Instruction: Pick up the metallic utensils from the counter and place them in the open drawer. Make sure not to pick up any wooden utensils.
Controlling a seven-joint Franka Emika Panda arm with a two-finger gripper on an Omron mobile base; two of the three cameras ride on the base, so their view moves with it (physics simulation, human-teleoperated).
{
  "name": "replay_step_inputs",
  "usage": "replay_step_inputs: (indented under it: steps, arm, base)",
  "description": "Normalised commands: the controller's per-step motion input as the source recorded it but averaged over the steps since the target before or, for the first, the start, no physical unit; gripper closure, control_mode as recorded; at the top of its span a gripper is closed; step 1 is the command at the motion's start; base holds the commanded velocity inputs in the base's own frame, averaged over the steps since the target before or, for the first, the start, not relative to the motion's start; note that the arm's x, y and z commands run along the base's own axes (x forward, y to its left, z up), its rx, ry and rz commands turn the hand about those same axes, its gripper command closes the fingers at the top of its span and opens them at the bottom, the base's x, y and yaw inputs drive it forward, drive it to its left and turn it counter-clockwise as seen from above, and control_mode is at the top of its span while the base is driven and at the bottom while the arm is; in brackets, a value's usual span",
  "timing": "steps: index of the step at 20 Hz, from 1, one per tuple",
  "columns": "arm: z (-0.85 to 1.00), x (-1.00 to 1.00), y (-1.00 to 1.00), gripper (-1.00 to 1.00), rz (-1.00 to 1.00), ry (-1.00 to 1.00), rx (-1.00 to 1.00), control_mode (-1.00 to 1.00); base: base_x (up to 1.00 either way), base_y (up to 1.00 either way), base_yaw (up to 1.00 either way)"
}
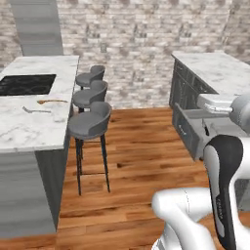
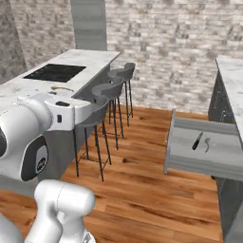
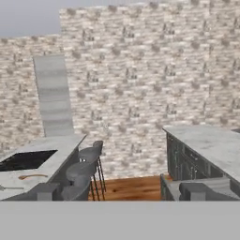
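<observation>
One slim silver utensil lies on the white marble counter at the left, in front of the black cooktop. Just behind it lies the orange-brown wooden spoon. The hand view shows the same silver utensil and wooden spoon at its lower left. The grey drawer stands pulled out at the right. In it lie a black-handled knife and another silver utensil. My gripper is held up in mid-room between counter and drawer, open and with nothing in it.
Three grey bar stools line the island's right side. A wooden floor lies between the island and the second marble counter over grey cabinets on the right. A brick wall closes the back.
</observation>
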Motion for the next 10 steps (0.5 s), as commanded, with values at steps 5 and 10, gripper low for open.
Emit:
replay_step_inputs:
  steps: [5, 10]
  arm:
    - [0.00, 0.00, 0.00, -1.00, 0.00, 0.00, 0.00, 1.00]
    - [0.00, 0.00, 0.00, -1.00, 0.00, 0.00, 0.00, 1.00]
  base:
    - [0.46, 0.22, 0.54]
    - [0.59, 0.17, 0.58]
